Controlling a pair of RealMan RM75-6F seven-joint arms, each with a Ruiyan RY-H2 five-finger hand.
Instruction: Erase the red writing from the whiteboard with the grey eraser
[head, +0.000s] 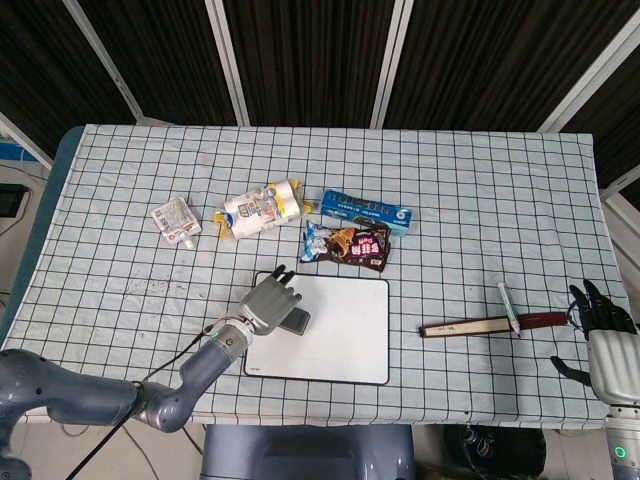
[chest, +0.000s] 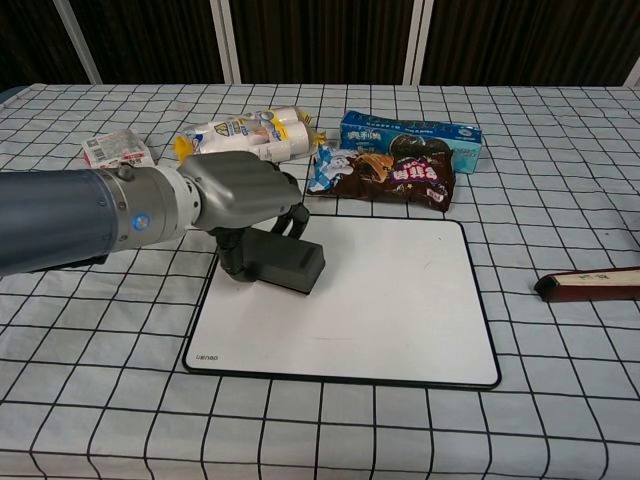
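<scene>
Chest view: left hand (chest: 235, 195) grips grey eraser (chest: 280, 264), pressed flat on upper-left part of whiteboard (chest: 400, 310); no red writing visible on board. Head view: right hand (head: 603, 330) at table's right edge, fingers spread, holding nothing, near pen (head: 509, 308).

Checked table (head: 480, 190) carries whiteboard (head: 340, 345), snacks (head: 345, 243), pen (head: 508, 307).
</scene>
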